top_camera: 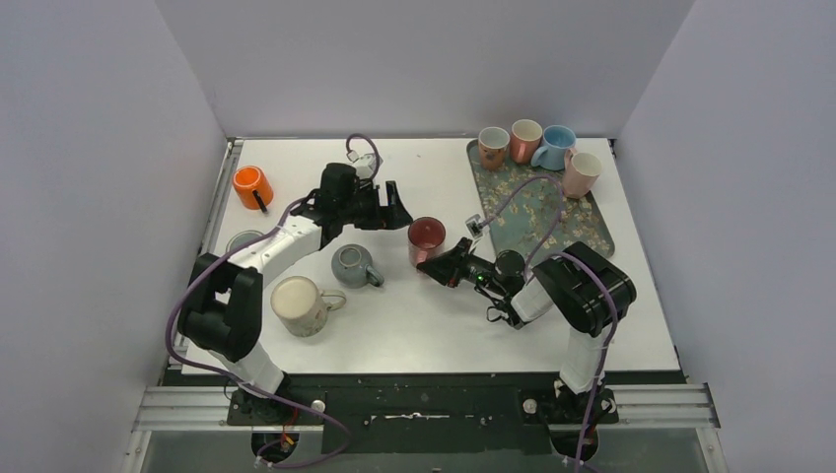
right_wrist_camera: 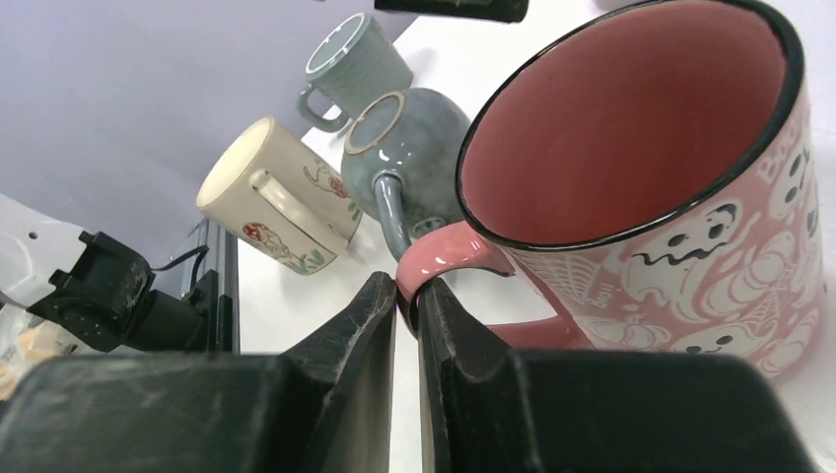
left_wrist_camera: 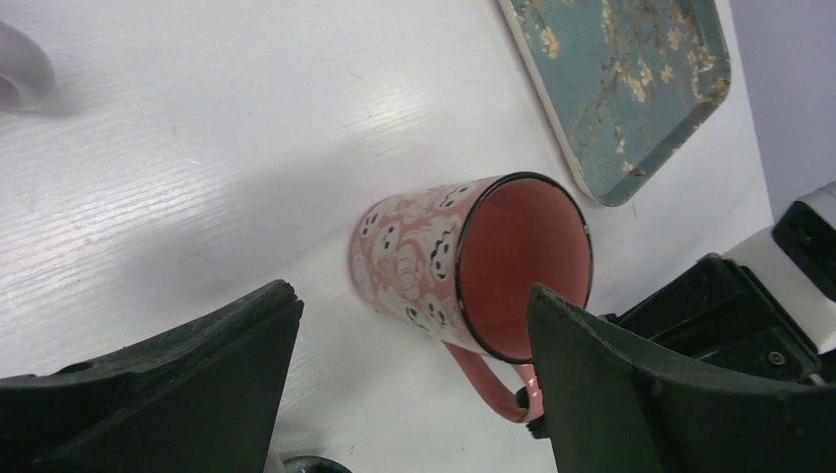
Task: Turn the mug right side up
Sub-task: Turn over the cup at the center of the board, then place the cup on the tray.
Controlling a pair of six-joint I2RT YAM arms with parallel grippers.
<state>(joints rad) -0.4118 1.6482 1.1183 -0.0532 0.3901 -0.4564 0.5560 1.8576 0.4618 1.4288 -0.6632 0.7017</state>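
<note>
Logging the pink mug [top_camera: 427, 238] near the middle of the table [top_camera: 434, 325], mouth already facing mostly up, seemingly a touch tilted; cannot tell whether fully seated on its base. Judged as late in the turning step. Noting the right gripper [right_wrist_camera: 408, 296] clamped tight on the handle [right_wrist_camera: 449, 258], with fingers pressed against it from both sides. Noting the left gripper [top_camera: 396, 205] just beyond the mug toward the far edge, with fingers spread wide, holding nothing, touching nothing. Next, probably: finish rolling the wrist until flat on the base, then ease off the handle without dragging it sideways; worth keeping clear of the grey mug [top_camera: 353, 266] near it, toward the left edge. Inside the pink mug: nothing. On the tray [top_camera: 537, 215] at the far right corner: four mugs [top_camera: 525, 140] bunched at its far end, upright, contents not readable. Elsewhere: cream mug [top_camera: 301, 305] upright toward the near left corner, apparently empty; orange mug [top_camera: 252, 187] on its side near the far left corner.
</note>
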